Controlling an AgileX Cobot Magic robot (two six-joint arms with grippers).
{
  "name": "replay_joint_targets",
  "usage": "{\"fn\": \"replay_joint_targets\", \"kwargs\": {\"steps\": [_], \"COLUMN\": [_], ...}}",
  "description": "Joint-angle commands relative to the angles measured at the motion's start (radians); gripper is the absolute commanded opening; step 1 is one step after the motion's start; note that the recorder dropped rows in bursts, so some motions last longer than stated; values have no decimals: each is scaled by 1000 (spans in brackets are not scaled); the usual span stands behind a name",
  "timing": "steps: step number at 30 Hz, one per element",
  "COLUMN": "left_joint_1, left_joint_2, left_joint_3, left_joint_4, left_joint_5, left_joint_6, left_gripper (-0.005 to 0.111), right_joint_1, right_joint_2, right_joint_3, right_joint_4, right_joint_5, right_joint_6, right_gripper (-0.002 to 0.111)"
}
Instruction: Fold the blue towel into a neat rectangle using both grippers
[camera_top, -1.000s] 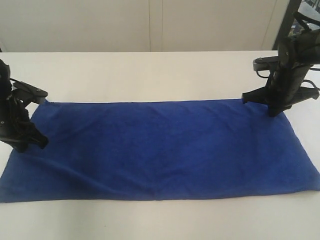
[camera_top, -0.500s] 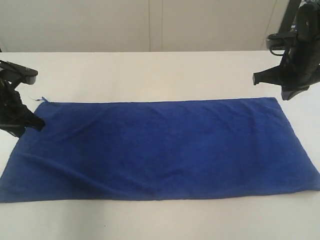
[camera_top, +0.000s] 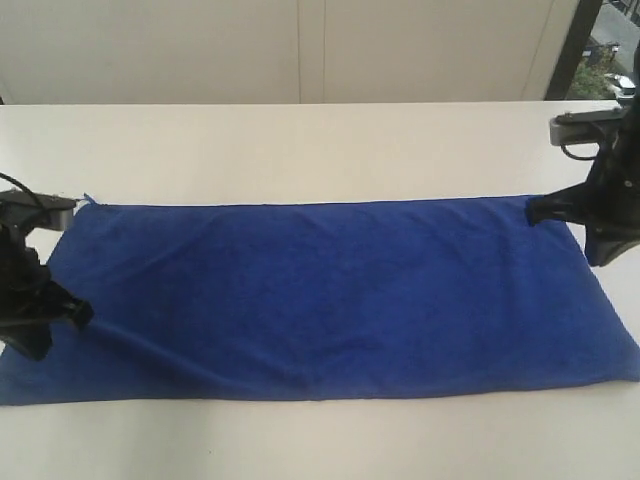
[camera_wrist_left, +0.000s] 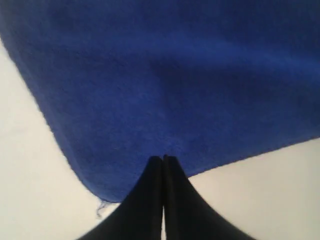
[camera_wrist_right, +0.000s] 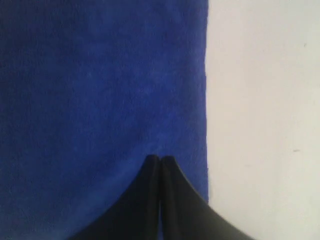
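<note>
Raised since the earlier frame, left hand (camera_wrist_left: 163, 159) and right hand (camera_wrist_right: 160, 159), fingers pressed together, sit at opposite ends of the blue towel (camera_top: 330, 290).

- The right gripper (camera_wrist_right: 160, 160) has its black jaws pressed together, with no gap at the tips.
- The tips lie over the blue towel (camera_wrist_right: 100, 90), just inside one straight edge.
- They do not touch the cloth.
- The pale worktop (camera_wrist_right: 260, 100) runs alongside that edge.

Much of blue towel (camera_wrist_left: 175, 75) outside both wrist views, left claw (camera_wrist_left: 163, 160) and right claw (camera_wrist_right: 160, 160) bases cropped
</note>
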Motion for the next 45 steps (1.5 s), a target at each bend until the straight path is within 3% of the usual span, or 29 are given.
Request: {"fn": "replay_joint_targets", "kwargs": {"steps": [1,18,31,45], "left_joint_1": [-35,-35,-35,-35], "left_joint_2": [-13,0,30,30], "left_joint_3": [76,189,189,189], "left_joint_4": [-18,-8,35,52], "left_joint_5": [-70,-300,-191,-195], "left_joint_6": [-5,0,0,0], "left_gripper": [0,0,0,0], "right_joint_1": [-5,-5,-5,-5], "right_joint_2": [-47,-47,4,7], "right_joint_3": [105,299,323,323], "right_joint_4": [39,65,65,52], "right_joint_5": [-31,-138,-159,-92], "right_joint_6": [-16,-32,-32,-32], "right_gripper": [0,0,0,0]}}
